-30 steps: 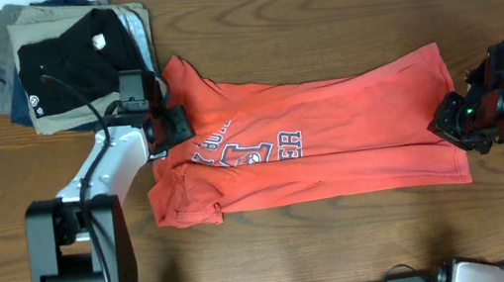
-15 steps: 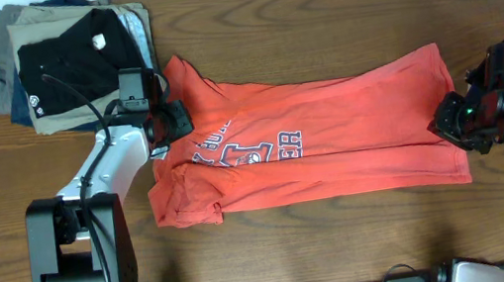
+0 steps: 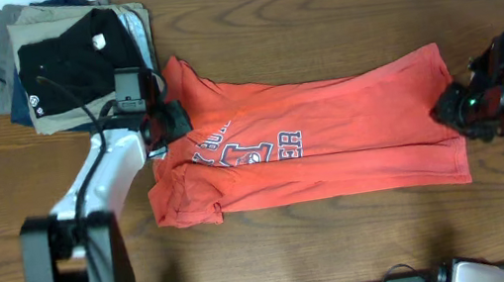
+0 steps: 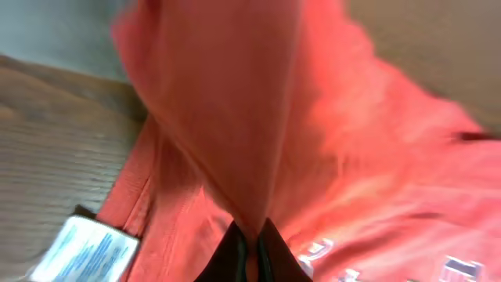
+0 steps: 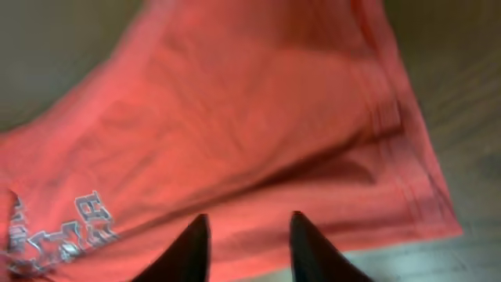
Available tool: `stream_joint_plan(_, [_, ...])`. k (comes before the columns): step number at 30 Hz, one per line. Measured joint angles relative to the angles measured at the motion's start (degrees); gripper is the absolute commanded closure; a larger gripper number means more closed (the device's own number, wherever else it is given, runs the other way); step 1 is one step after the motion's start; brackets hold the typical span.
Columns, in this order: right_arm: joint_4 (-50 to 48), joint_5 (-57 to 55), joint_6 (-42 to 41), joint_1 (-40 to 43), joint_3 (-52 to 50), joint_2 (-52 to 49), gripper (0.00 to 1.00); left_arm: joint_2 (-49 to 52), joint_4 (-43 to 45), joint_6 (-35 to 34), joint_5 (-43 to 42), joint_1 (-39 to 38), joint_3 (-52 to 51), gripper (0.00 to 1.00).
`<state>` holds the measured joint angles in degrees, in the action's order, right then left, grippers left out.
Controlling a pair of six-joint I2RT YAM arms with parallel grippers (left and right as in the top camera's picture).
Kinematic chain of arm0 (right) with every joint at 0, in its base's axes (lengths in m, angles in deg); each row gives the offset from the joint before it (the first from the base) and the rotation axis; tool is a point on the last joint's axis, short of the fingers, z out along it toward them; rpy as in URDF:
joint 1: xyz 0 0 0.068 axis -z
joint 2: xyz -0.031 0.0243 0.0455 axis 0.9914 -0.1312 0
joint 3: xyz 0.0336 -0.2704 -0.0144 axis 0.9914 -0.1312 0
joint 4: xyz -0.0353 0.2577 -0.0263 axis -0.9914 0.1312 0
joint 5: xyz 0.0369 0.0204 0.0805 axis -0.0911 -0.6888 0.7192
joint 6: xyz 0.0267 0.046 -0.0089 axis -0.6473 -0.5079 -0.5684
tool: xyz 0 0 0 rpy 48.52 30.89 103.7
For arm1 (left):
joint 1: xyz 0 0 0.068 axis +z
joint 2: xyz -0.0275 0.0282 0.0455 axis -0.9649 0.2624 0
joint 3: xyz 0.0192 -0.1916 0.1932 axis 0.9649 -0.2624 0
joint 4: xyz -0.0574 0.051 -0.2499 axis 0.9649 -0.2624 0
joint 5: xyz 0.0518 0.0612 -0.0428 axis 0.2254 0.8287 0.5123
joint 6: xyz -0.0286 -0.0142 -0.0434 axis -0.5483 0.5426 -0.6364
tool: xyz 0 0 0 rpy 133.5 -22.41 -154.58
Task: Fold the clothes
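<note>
The coral-red T-shirt (image 3: 333, 144) lies spread sideways across the table, with its block lettering (image 3: 248, 149) facing up. My left gripper (image 3: 165, 124) sits at the shirt's upper left, near the collar. It is shut on a pinched fold of the red cloth (image 4: 235, 117), which rises from the left gripper's tips (image 4: 252, 244). A white neck label (image 4: 82, 249) shows beside it. My right gripper (image 3: 452, 109) hovers at the hem end. In the right wrist view the right gripper (image 5: 249, 235) is open, with the shirt's hem (image 5: 407, 157) beneath it and nothing between the fingers.
A pile of folded garments (image 3: 69, 53), black on top of khaki, grey and blue, sits at the back left, close to my left arm. Bare wooden table (image 3: 313, 12) surrounds the shirt.
My left gripper has closed on the cloth near the collar. My right gripper has opened and shifted slightly towards the back, off the hem.
</note>
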<state>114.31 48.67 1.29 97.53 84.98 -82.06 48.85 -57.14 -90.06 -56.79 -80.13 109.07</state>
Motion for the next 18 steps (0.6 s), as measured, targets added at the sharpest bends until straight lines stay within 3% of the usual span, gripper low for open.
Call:
stream_joint_plan(2, [-2.29, -0.44, 0.59, 0.00, 2.86, 0.00, 0.37, -3.80, -0.72, 0.13, -0.09, 0.00, 0.00, 0.94])
stream_joint_plan(5, [-5.03, -3.17, 1.01, 0.00, 5.55, 0.00, 0.31, -7.30, -1.62, 0.39, -0.07, 0.00, 0.00, 0.94])
stream_joint_plan(11, [-10.56, -8.22, 1.20, 0.02, 6.80, -2.62, 0.33, -8.09, -5.05, 0.68, -0.07, 0.00, 0.00, 0.94])
stream_joint_plan(18, [-13.11, -9.66, 2.73, 0.04, 13.35, -15.58, 0.37, -8.07, -5.66, 0.68, -0.07, 0.00, 0.00, 0.94])
